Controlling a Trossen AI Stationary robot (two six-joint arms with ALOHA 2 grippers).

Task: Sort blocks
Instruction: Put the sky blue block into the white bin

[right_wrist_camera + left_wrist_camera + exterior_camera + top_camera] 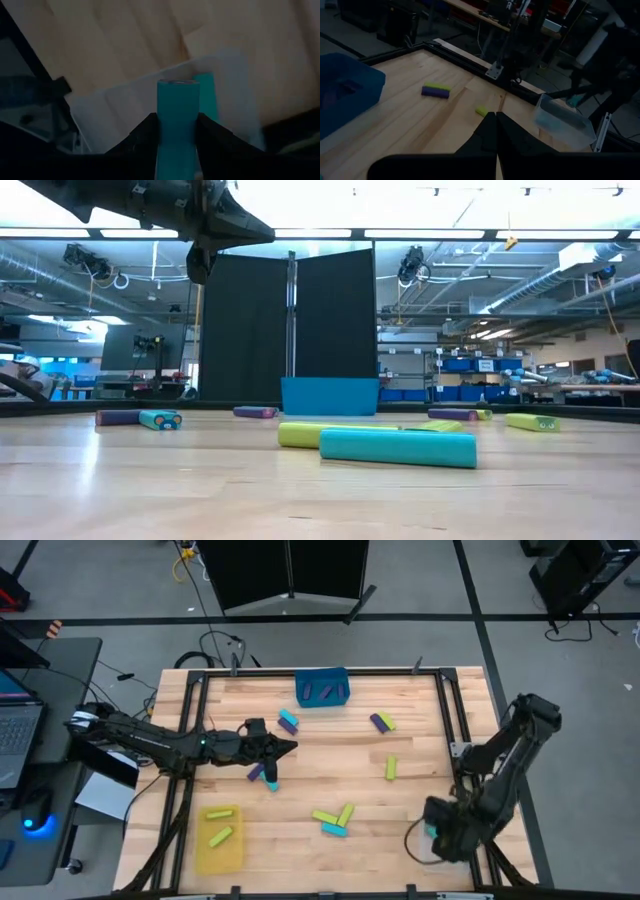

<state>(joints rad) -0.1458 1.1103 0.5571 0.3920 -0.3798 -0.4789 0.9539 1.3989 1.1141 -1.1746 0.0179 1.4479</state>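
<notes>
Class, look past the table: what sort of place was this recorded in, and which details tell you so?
Probably a robotics lab or workshop: exposed ceiling ducts and strip lights, shelving with blue storage bins in the background, and a laptop beside the wooden table.

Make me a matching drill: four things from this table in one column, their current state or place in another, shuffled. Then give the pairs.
1. left claw
2. right claw
3. blue bin
4. yellow bin

A. holds purple blocks
B. shut, nothing in it, above the table
C. holds lime blocks
D. clamped on a cyan block over the clear bin

Pairs: 1-B, 2-D, 3-A, 4-C
</notes>
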